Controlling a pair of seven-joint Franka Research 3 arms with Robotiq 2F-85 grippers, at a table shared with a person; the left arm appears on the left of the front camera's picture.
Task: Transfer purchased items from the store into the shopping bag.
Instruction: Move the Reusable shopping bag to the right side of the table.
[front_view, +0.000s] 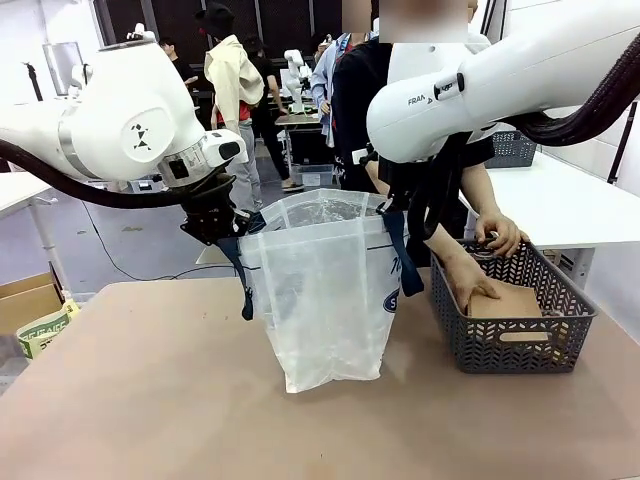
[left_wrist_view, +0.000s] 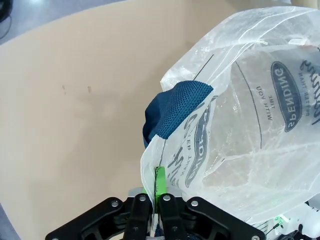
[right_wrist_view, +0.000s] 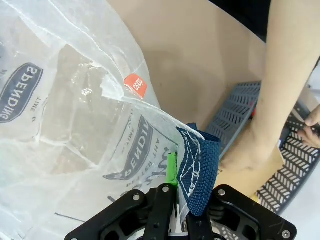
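Shopping bag (front_view: 320, 300) stands clamped by left gripper (left_wrist_view: 158, 180) and right gripper (right_wrist_view: 177, 167).

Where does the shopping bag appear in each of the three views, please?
Front view: the shopping bag is at centre frame, held open between the two arms.
Left wrist view: it takes up the right half, its rim pinched in the left end effector at the bottom edge.
Right wrist view: it sits left and centre, its rim pinched in the right end effector at the bottom edge.
Shared landmark: the navy strap handles beside each pinch.
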